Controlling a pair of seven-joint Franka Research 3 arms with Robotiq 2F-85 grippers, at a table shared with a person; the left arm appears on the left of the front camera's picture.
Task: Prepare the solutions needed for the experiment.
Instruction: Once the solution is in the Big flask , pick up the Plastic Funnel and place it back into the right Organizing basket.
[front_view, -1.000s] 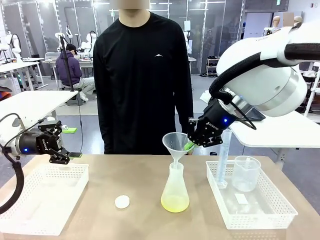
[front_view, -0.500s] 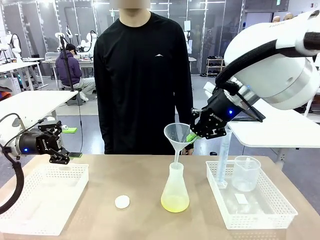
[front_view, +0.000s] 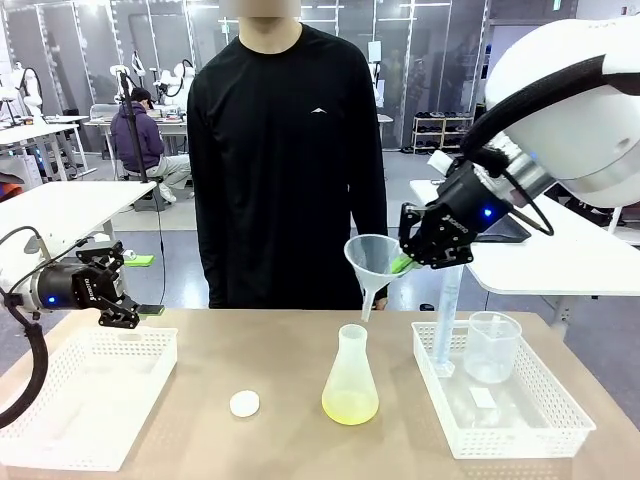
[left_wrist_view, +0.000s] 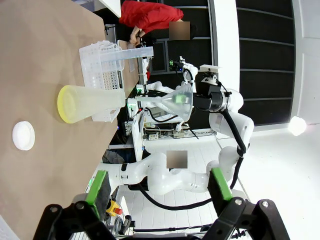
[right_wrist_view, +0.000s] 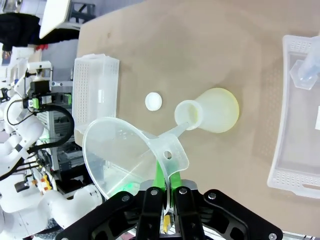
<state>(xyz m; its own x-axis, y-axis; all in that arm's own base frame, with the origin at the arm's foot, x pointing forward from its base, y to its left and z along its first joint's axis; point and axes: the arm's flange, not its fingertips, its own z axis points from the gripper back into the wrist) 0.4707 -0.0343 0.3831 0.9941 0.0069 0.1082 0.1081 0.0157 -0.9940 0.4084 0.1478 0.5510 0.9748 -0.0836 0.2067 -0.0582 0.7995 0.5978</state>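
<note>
The solutions (front_view: 350, 406) are a shallow pale yellow-green layer in the bottom of a clear conical flask (front_view: 350, 372) at the table's middle. My right gripper (front_view: 405, 265) is shut on the rim tab of a clear plastic funnel (front_view: 370, 262), held in the air above and just right of the flask's mouth, its spout clear of the neck. The right wrist view looks down past the funnel (right_wrist_view: 125, 155) onto the flask (right_wrist_view: 210, 112). My left gripper (front_view: 125, 290) hangs open and empty over the left tray. In the left wrist view its fingers (left_wrist_view: 98, 185) stand wide apart, with the flask (left_wrist_view: 87, 102) beyond.
A white tray (front_view: 60, 440) sits at the left. A second white tray (front_view: 560, 425) at the right holds a graduated cylinder (front_view: 447, 320) and a beaker (front_view: 490, 345). A small white round disc (front_view: 244, 403) lies left of the flask. A person (front_view: 285, 150) stands at the far side.
My right gripper has lifted the funnel out of the flask's neck and carried it up and to the right. The left arm has not moved.
</note>
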